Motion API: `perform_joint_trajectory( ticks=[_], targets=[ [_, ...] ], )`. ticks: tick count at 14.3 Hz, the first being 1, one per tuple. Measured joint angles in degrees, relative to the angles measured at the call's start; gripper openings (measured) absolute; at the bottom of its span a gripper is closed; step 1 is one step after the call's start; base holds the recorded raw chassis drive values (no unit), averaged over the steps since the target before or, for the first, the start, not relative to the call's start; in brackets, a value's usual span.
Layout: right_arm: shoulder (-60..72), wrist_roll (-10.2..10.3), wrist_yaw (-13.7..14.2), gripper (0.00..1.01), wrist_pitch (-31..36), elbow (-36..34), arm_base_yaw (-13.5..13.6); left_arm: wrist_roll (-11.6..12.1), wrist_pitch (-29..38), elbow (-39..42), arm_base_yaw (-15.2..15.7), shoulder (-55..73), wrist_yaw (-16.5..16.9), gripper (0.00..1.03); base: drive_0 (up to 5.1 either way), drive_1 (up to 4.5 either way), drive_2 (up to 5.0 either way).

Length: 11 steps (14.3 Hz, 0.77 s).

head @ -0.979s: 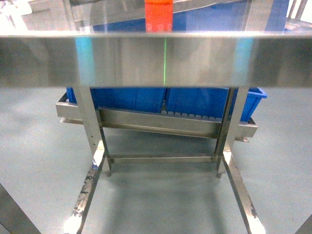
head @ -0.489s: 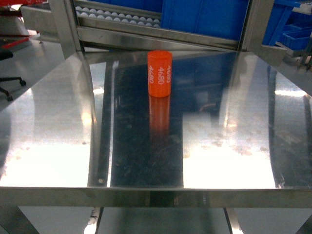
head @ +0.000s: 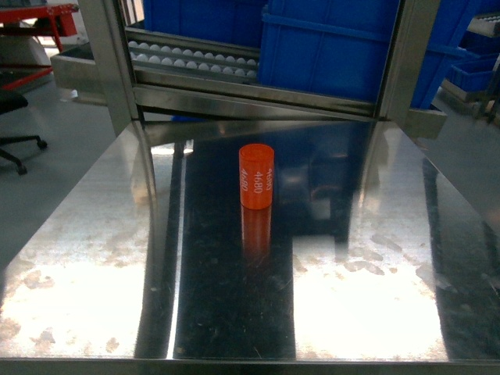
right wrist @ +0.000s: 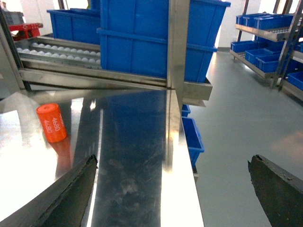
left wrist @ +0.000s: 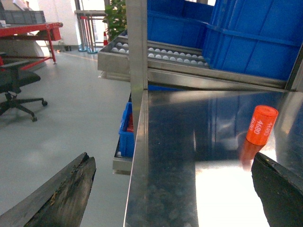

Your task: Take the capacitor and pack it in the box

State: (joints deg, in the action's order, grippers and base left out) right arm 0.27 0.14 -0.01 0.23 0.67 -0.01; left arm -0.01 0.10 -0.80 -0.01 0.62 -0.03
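Capacitor [head: 256, 176], an orange cylinder, stands upright near the middle of the steel bench [head: 86, 258], with bare metal all round it; white print down its side reads "4680" three times. I cannot find the box in any of my views. From my left wrist camera the left pincer [left wrist: 170, 189] shows only as two dark fingertips at the bottom corners, spread wide and grasping nothing, with the bench's left edge between them. The right pincer [right wrist: 175, 189] looks the same, released, straddling the bench's right edge. Blue bins [head: 344, 47] sit on a roller rack [head: 187, 58] behind the bench, cut off at the top
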Motion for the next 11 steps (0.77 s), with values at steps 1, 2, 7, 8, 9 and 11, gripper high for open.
perform_joint_trajectory(
  ticks=[1,2,7,8,9,11],
  targets=[
    [0.0,0.0,0.0,0.98,-0.6,0.0,0.0,0.0,-0.6,0.0,0.0,0.0,0.0,0.98,0.0,0.0,0.0],
    [0.0,0.0,0.0,0.98,-0.5,0.0,0.0,0.0,-0.2,0.0,0.0,0.0,0.0,0.98,0.0,0.0,0.0],
    [0.0,0.0,0.0,0.98,-0.5,0.0,0.0,0.0,-0.4,0.0,0.0,0.0,0.0,0.98,0.0,0.0,0.0],
    [0.0,0.0,0.0,0.98,-0.5,0.0,0.0,0.0,-0.3,0.0,0.0,0.0,0.0,0.98,0.0,0.0,0.0],
    [0.0,0.0,0.0,0.98,-0.5,0.0,0.0,0.0,-0.4,0.0,0.0,0.0,0.0,0.98,0.0,0.0,0.0],
    [0.0,0.0,0.0,0.98,-0.5,0.0,0.0,0.0,-0.3,0.0,0.0,0.0,0.0,0.98,0.0,0.0,0.0]
  ],
)
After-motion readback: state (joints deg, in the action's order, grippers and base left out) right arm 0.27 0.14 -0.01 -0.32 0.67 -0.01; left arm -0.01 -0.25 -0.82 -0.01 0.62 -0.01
